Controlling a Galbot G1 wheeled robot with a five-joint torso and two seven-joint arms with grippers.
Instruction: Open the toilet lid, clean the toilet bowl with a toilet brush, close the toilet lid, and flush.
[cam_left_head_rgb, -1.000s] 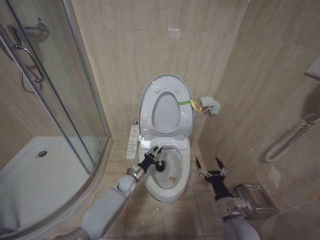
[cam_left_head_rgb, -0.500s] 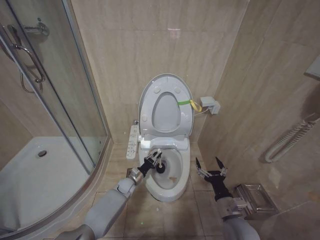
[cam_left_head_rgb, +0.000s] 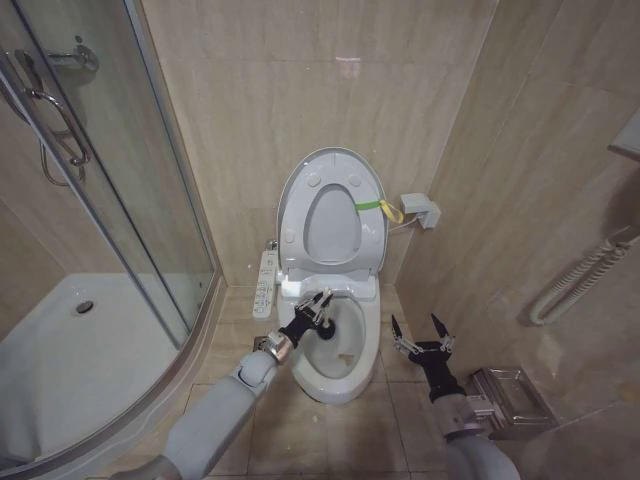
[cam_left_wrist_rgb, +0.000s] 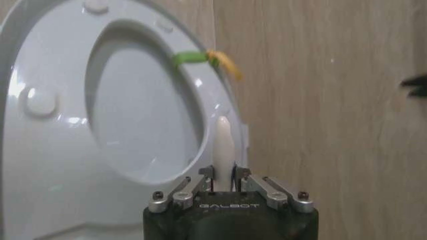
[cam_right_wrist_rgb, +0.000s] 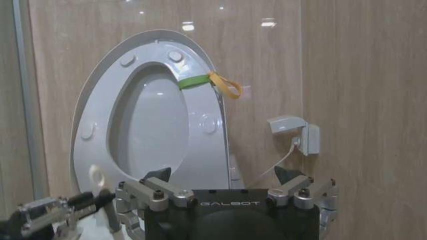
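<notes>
Brush handle (cam_left_wrist_rgb: 222, 145) between left jaws.

Head view high, looking down, both wrist views low, sharing upright toilet lid (cam_left_head_rgb: 331, 215), perhaps near.

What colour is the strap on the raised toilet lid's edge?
Yellow-green: the strap on the toilet lid has a green band and yellow loop, clearest in the right wrist view.

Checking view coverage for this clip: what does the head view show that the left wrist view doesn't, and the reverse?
Head view alone: the toilet bowl, the brush's dark head inside it, the shower enclosure, and the open right gripper beside the toilet.
Left wrist view alone: a close look at the left gripper shut on the toilet brush handle.
Both: the raised toilet lid with its yellow-green strap, and the tiled wall.
</notes>
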